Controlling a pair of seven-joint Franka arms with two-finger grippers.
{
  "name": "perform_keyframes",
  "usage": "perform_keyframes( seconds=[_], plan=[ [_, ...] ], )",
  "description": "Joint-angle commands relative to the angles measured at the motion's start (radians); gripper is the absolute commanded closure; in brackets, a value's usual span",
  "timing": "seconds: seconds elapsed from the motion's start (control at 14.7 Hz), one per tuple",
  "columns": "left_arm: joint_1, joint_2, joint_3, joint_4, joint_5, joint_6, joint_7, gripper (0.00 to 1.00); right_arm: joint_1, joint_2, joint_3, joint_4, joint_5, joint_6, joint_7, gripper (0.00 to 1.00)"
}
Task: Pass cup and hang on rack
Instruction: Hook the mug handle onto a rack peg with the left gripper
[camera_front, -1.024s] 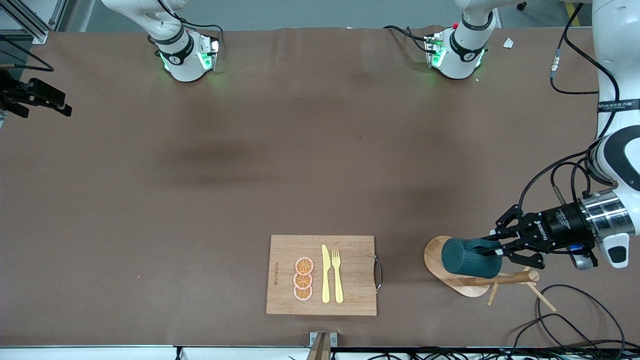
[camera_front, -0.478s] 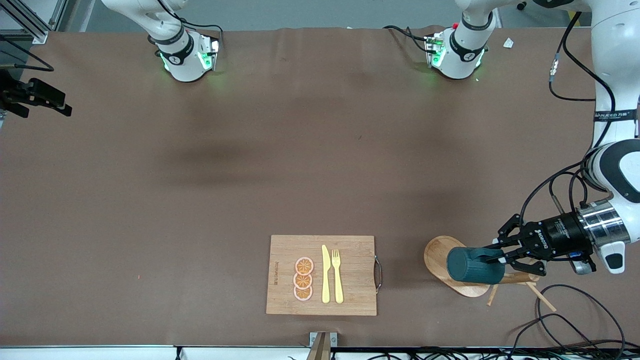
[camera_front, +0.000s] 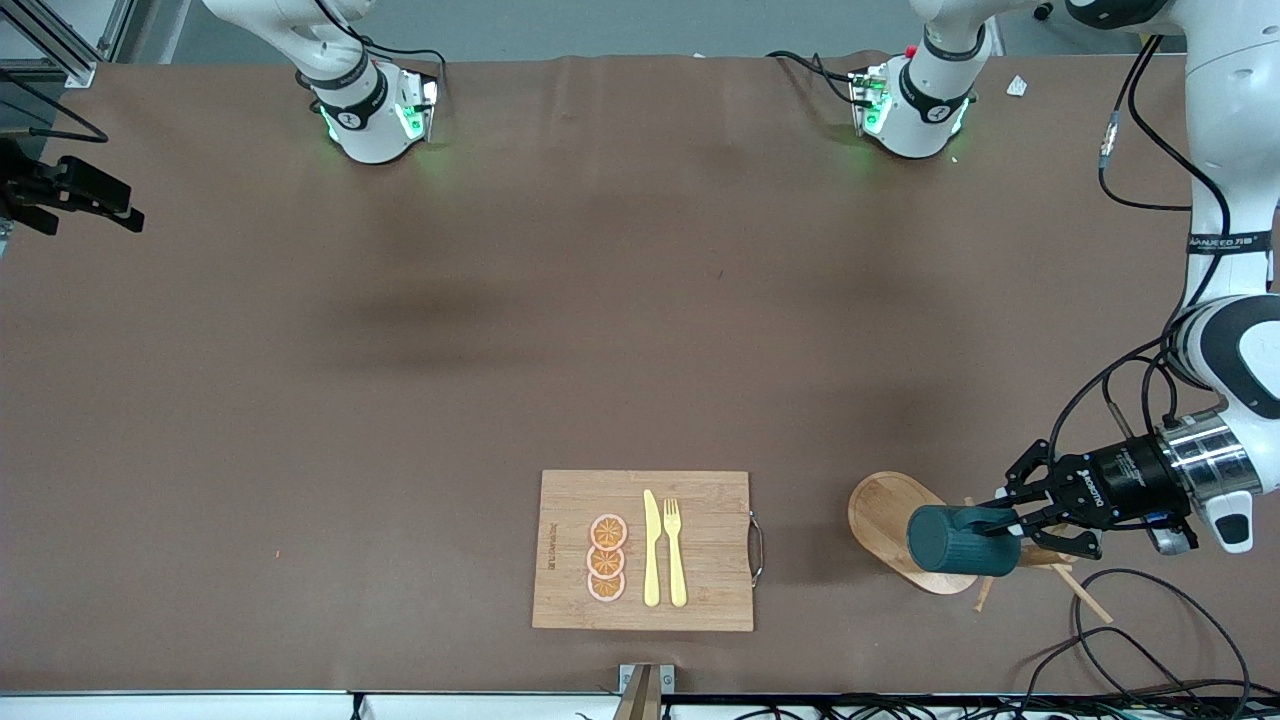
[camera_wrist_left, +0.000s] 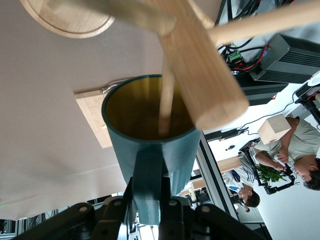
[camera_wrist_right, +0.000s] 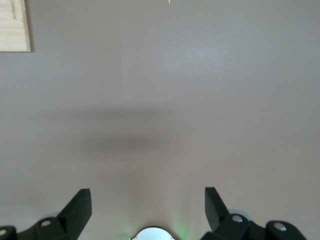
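over the rack, left gripper clamps the cup.

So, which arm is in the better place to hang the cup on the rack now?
The left. The left gripper is shut on the cup by its handle, over the rack, and a peg already enters its mouth. The right gripper is open, over bare table.

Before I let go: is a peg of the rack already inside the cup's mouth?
Yes: in the left wrist view a thin peg of the rack reaches into the cup.
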Motion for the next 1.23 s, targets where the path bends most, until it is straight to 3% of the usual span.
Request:
perform_keyframes(
  seconds=[0.0, 1.16],
  plan=[
    [0.002, 0.008, 0.002, 0.007, -0.018, 0.008, 0.024, 1.00, 0.004, -0.030, 0.002, -0.026, -0.012, 0.000, -0.002, 0.00],
    [0.022, 0.037, 0.003, 0.007, -0.015, 0.040, 0.050, 0.99, 0.018, -0.030, 0.003, -0.026, -0.044, 0.009, -0.002, 0.00]
  ],
)
